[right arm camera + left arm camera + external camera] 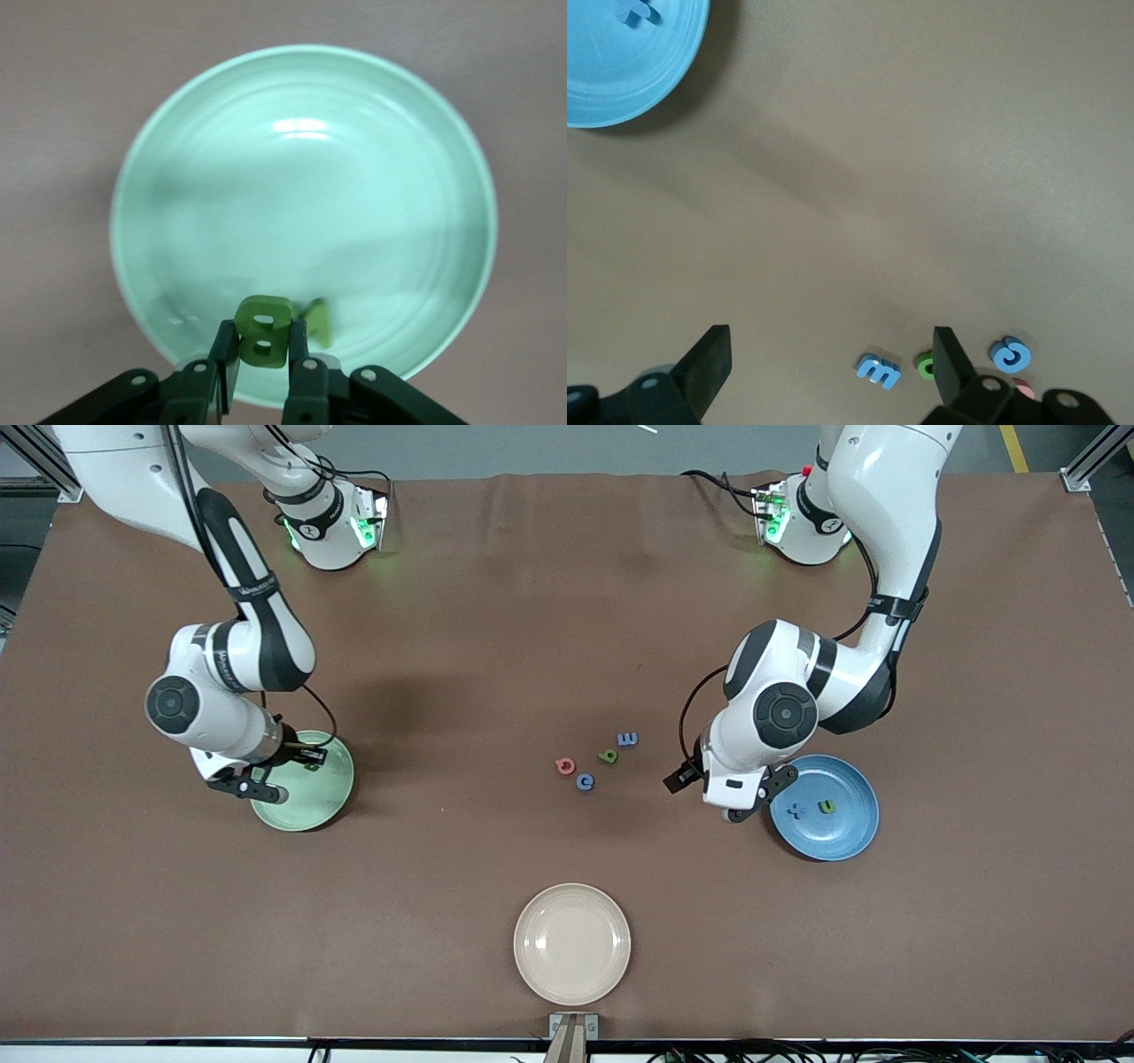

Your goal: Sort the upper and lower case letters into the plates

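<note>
My right gripper point(263, 343) is shut on a green letter B point(264, 329) and hangs over the mint green plate point(301, 186), near its rim. Another green letter point(317, 320) lies in that plate beside the B. My left gripper point(830, 356) is open over bare table, between the blue plate point(842, 837) and the loose letters. A blue letter point(797, 809) and a green letter point(827, 806) lie in the blue plate. On the table lie a blue letter point(878, 371), a green one point(925, 365), a blue c point(1011, 354) and a red one point(565, 765).
A cream-beige plate point(571, 943) sits near the table edge closest to the front camera. The mint green plate point(323, 797) lies toward the right arm's end, the blue plate toward the left arm's end. Brown table surface point(496, 646) stretches between the arms.
</note>
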Available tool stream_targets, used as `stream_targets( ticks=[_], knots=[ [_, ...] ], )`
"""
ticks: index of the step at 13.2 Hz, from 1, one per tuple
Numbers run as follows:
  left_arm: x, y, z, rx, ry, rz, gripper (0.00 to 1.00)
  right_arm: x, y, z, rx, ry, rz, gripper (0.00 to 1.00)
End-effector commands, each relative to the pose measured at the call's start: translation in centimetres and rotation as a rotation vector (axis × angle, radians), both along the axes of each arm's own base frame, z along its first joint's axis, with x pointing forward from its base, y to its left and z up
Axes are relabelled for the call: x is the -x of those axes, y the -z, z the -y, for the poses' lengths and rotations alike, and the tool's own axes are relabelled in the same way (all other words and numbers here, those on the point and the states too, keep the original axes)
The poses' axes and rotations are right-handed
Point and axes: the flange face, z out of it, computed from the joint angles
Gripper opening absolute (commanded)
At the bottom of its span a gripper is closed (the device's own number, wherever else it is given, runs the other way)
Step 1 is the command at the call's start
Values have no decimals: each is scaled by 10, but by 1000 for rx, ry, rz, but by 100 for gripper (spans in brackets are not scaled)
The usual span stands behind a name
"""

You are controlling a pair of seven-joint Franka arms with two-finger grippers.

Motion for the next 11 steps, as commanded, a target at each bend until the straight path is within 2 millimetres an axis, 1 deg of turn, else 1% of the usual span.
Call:
stream_targets(
  ticks=[1, 3, 5, 6, 7, 8, 9, 10, 11],
  knots=[
    [2, 1, 6, -11, -3, 13, 100, 10, 15, 37, -16, -49, 1, 0],
    [5, 7, 10, -15, -22, 1, 100, 9, 24, 53, -19, -67, 7, 1],
    [11, 12, 17, -37, -114, -17, 100, 6, 34, 57, -16, -68, 21, 3],
    [14, 15, 18, -47, -153, -26, 100, 2, 35, 56, -17, -69, 24, 20],
    [20, 22, 18, -64, -191, -43, 100, -3, 33, 54, -16, -70, 27, 72],
    [29, 28, 23, -82, -246, -56, 100, -8, 29, 51, -15, -69, 34, 100],
    [40, 36, 29, -103, -336, -58, 100, -15, 22, 41, -17, -74, 51, 100],
    [47, 40, 37, -103, -411, -37, 100, -16, 19, 26, -18, -47, 36, 100],
    [55, 48, 46, -109, -444, -34, 100, -20, 12, 3, -13, -5, 17, 100]
  ],
)
